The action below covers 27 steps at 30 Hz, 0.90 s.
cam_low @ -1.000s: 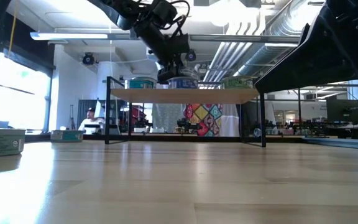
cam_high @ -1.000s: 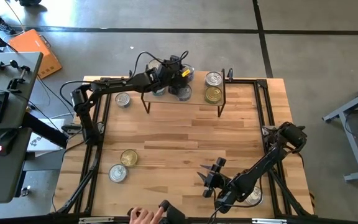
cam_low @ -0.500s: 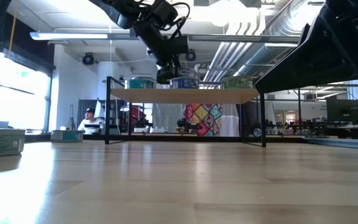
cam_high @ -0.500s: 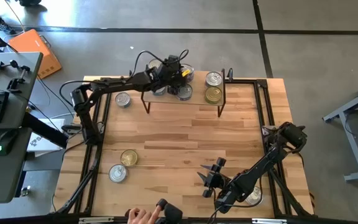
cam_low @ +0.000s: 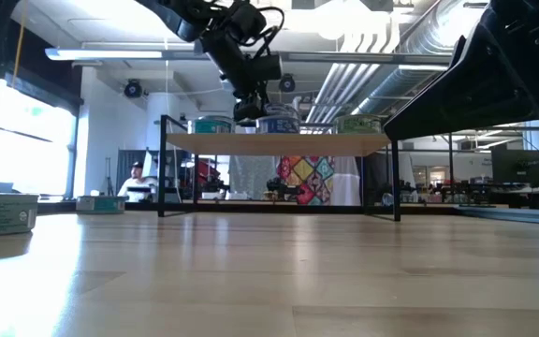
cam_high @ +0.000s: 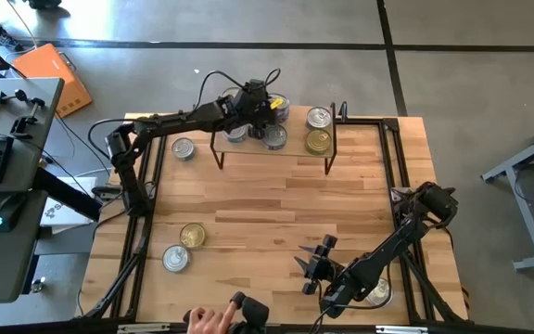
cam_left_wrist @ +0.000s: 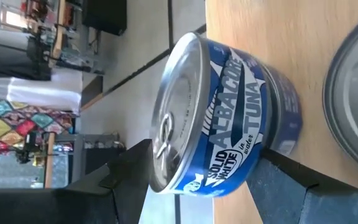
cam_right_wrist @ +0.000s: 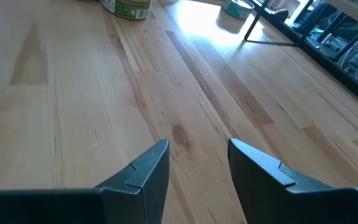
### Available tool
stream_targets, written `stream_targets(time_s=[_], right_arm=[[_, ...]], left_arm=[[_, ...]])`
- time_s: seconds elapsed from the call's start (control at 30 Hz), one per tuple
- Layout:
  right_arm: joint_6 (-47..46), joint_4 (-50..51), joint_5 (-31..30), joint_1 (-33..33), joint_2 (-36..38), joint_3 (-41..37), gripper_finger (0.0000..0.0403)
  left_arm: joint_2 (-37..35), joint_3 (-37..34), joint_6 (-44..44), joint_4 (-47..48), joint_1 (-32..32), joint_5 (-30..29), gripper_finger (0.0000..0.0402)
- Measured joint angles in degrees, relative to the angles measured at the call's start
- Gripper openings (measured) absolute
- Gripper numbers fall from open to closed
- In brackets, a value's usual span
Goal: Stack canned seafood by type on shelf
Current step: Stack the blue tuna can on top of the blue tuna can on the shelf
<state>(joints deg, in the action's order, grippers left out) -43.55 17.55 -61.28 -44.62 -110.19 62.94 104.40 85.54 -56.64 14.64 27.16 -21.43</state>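
Your left gripper (cam_high: pixel 265 109) is spread wide over the shelf (cam_high: pixel 290 148), around a blue tuna can (cam_left_wrist: pixel 225 118). Approx. half done: four cans (cam_high: pixel 184 148) wait on the table; right gripper (cam_high: pixel 315 267) idles half-open, empty.

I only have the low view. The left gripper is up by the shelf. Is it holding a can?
Observer: No. The left gripper is open, and a blue albacore tuna can stands on the shelf just ahead of it.
Operator: Where is the right gripper?
Observer: The right gripper is near the front edge of the table, open and empty.
Operator: Any gold tops off the shelf?
Observer: One gold-topped can, front left, beside a silver-topped can.
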Motion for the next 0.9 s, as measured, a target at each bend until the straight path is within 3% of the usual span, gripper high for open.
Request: stream_targets(time_s=[0.4,0.9], right_arm=[[-0.07,0.01,0.00,0.00,0.00,0.00,0.0155],[-0.11,0.16,0.04,0.00,0.00,0.00,0.0155]], left_arm=[[0.38,0.00,0.49,0.18,1.33,1.72,0.0235],[-0.20,-0.04,-1.12,2.32,0.85,-0.76,0.0235]])
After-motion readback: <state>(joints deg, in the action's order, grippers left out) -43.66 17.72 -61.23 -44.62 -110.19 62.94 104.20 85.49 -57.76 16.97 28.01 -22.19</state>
